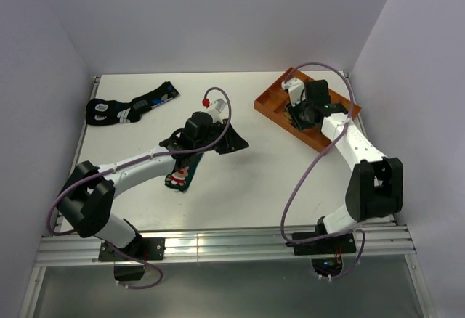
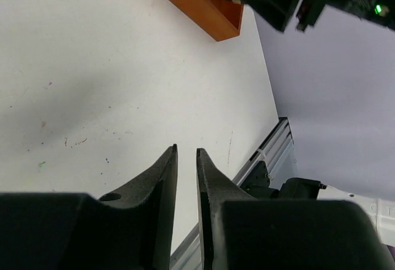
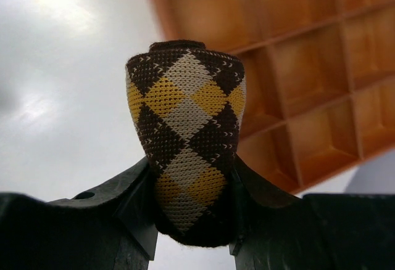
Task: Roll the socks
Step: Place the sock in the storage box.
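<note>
Orange tray (image 1: 270, 101) on white table (image 1: 240, 187)

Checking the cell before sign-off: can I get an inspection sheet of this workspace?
Surface: white table, faint specks.
Job's things: checkered sock rolled, in the right gripper; teal sock lying under the left arm.
Also the job's: orange tray; dark patterned socks at far left.
Grippers: left gripper narrow gap, empty; right gripper shut on the checkered sock over the tray.
Cables: purple cable looped along each arm.
Surroundings: pale walls on three sides.

Knitted cloth, plastic, a matt table.
The sock (image 3: 185, 140) at centre is rough knitted cloth; the tray (image 3: 296, 66) at upper right is smooth, slightly glossy orange plastic; the white table (image 2: 92, 66) looks matt.
</note>
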